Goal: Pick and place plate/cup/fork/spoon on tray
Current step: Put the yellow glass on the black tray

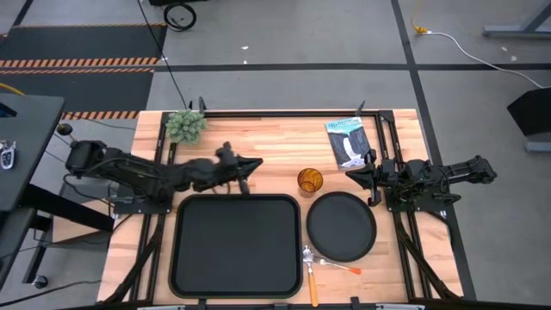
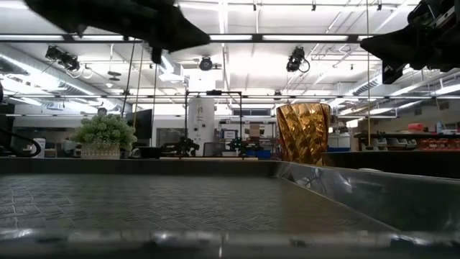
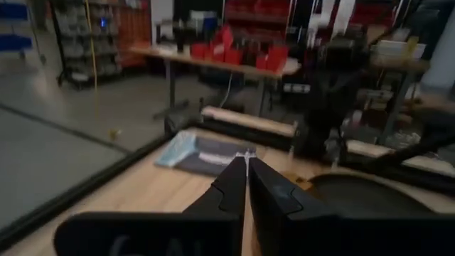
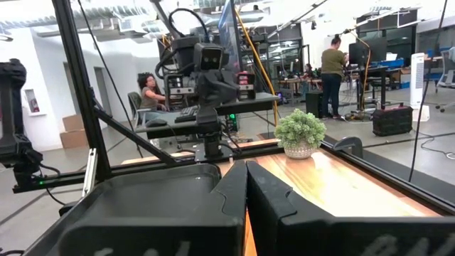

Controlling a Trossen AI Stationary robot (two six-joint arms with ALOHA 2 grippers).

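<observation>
The black rectangular tray point(image 1: 237, 245) lies at the table's near middle. The round black plate point(image 1: 342, 226) lies on the table right of it. The amber cup point(image 1: 310, 181) stands upright on the table just beyond the plate; it also shows in the low view point(image 2: 303, 132). The spoon point(image 1: 310, 271) and the fork point(image 1: 337, 263) lie on the table near the plate's near edge. My left gripper point(image 1: 256, 163) is shut and empty above the tray's far edge. My right gripper point(image 1: 353, 173) is shut and empty, right of the cup.
A small potted plant point(image 1: 185, 126) stands at the far left corner. A blue-and-white packet point(image 1: 349, 141) lies at the far right. Black rails point(image 1: 392, 155) run along the table's sides.
</observation>
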